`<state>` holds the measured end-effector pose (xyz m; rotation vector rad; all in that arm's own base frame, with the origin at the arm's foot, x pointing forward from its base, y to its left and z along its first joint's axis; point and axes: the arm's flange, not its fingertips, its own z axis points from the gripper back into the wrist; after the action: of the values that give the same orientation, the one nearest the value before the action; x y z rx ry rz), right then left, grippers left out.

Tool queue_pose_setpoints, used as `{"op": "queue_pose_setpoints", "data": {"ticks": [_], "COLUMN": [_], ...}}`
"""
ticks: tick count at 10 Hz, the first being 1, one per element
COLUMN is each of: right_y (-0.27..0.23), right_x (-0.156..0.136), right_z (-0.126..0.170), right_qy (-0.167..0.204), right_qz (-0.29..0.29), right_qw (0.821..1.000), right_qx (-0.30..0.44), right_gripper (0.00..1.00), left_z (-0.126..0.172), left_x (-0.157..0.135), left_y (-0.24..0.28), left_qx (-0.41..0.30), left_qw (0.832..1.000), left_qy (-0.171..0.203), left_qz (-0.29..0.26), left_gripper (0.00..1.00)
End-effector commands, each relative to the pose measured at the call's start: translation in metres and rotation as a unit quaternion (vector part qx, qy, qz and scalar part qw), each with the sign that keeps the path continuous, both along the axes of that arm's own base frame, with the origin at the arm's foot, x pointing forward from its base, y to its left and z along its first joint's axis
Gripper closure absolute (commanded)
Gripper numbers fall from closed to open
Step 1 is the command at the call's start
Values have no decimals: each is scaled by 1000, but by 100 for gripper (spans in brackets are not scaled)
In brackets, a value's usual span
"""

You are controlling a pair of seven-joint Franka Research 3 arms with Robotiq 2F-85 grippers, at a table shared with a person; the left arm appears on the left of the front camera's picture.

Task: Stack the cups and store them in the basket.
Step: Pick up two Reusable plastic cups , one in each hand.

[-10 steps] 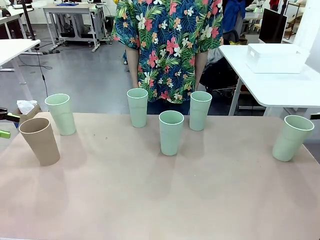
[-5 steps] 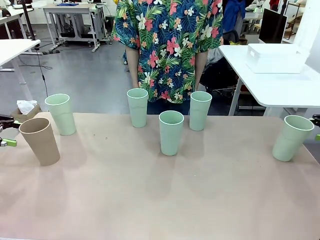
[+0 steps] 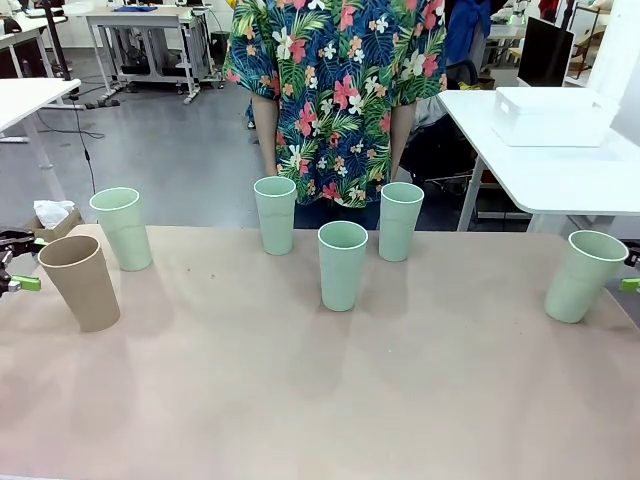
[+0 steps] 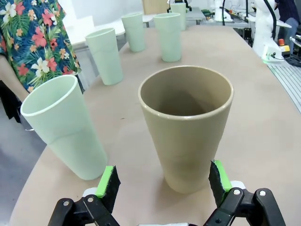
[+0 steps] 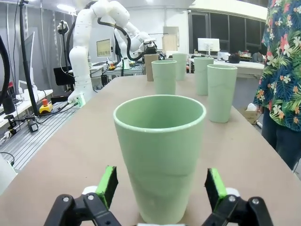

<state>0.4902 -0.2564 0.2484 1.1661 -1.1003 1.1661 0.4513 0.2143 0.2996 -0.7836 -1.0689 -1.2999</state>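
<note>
Six cups upright, empty, unstacked. Left tool spread, just short of tan cup at worktop left edge. Right tool spread, just short of mint cup at right edge. Basket on side table, contents hidden. Both tools edged inward since earlier frame; cups unmoved.

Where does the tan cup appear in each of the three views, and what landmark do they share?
Front view: tan cup at far left.
Left wrist view: tan cup central, large, just ahead of the open left pincer.
Right wrist view: tan cup small, far, upper middle, partly behind a mint cup.
Shared landmark: the floral shirt.
</note>
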Motion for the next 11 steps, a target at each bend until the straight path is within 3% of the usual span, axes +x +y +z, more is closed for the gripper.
{"op": "queue_pose_setpoints", "data": {"ticks": [1, 11], "right_y": [8, 15], "right_x": [-1, 3], "right_z": [-3, -14], "right_qy": [-15, -2], "right_qz": [14, 17], "right_qw": [1000, 1000], "right_qx": [-1, 7], "right_gripper": [0, 0], "left_z": [-13, -28], "left_x": [-9, -4], "left_y": [-1, -19], "left_qx": [-14, -9], "left_qw": [999, 998], "left_qy": [-28, -4], "left_qz": [0, -64], "left_gripper": [0, 0]}}
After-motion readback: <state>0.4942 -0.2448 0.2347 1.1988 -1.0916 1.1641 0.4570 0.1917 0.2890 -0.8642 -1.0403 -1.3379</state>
